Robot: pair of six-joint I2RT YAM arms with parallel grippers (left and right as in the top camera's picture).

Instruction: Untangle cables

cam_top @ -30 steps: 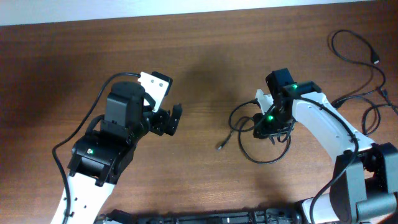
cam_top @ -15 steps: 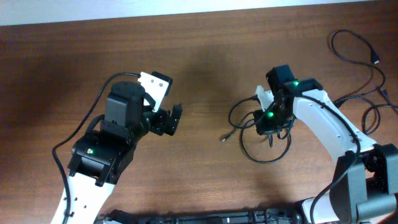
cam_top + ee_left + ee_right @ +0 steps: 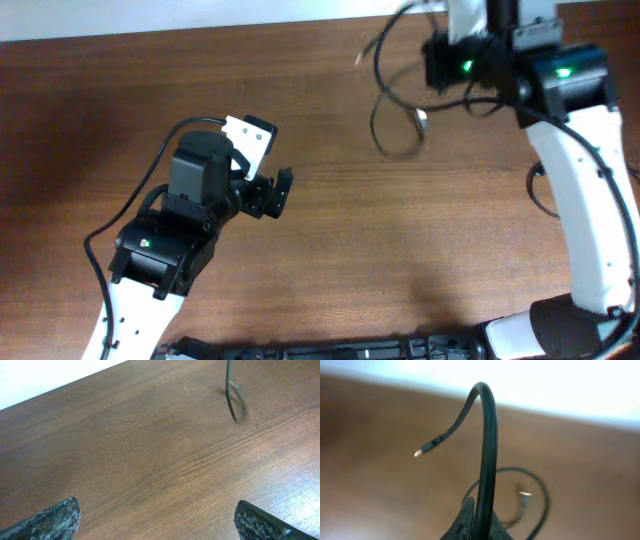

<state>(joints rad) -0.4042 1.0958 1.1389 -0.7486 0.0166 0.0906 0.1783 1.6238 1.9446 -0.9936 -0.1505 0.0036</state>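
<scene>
Lifting: cable [image 3: 487, 435] is pinched by right gripper [image 3: 445, 62]; left gripper [image 3: 283, 192] is held spread; cable probably to be released next.

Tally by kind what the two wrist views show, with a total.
Grippers: 2, the left gripper and the right gripper
Cable tangles: 1, the black cable tangle
Tables: 1, the wooden table
Total: 4

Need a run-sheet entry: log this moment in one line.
right gripper: shut on cable, held up off table | left gripper: open, empty, over table | cable ends: dangling
</scene>
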